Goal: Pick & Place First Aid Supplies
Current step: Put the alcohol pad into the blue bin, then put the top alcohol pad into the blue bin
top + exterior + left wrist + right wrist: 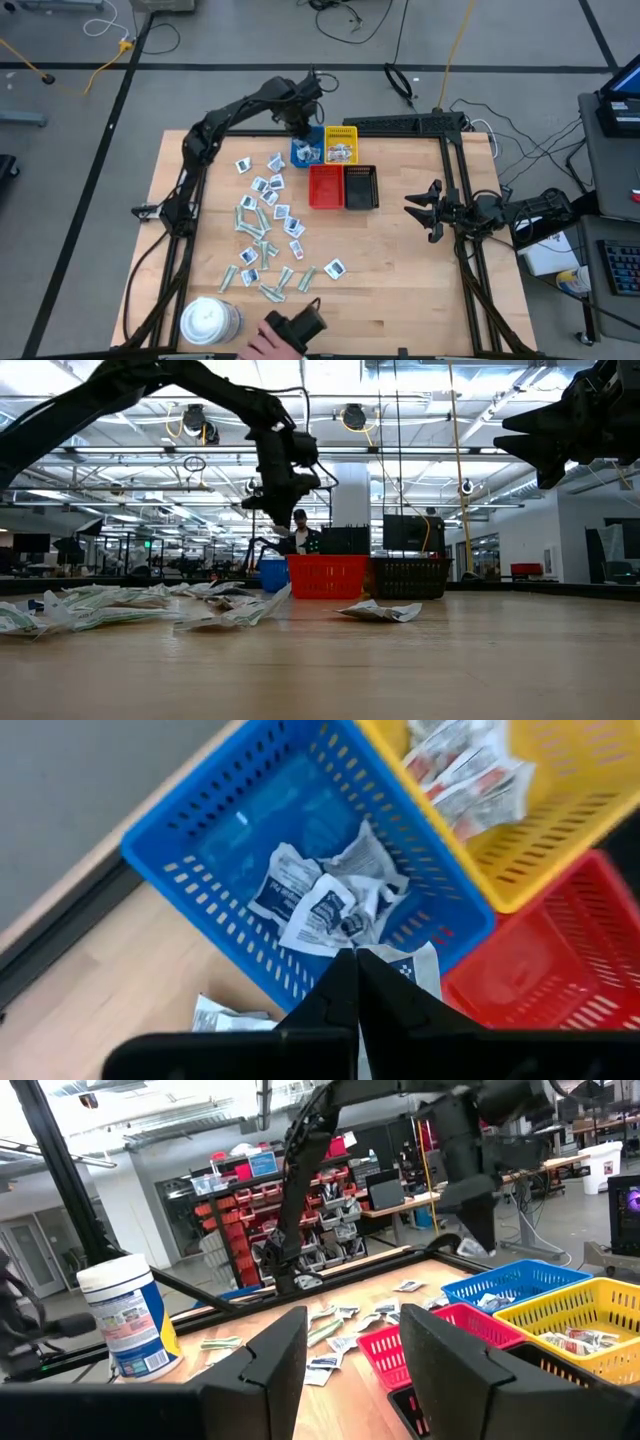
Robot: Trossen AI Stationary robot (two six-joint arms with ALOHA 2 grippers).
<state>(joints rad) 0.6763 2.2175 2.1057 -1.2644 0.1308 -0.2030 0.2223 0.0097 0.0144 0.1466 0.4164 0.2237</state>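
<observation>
Left claw pinched on a half-hidden, seemingly white packet above blue tray; right claw apart.

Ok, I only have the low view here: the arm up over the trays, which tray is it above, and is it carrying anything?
Observer: The left gripper is over the blue tray, shut on a white packet.
Operator: Is anything in that tray already?
Observer: Yes, a few crumpled packets lie in it.
Operator: And the other arm?
Observer: The right gripper waits open and empty, to the right of the black tray.
</observation>
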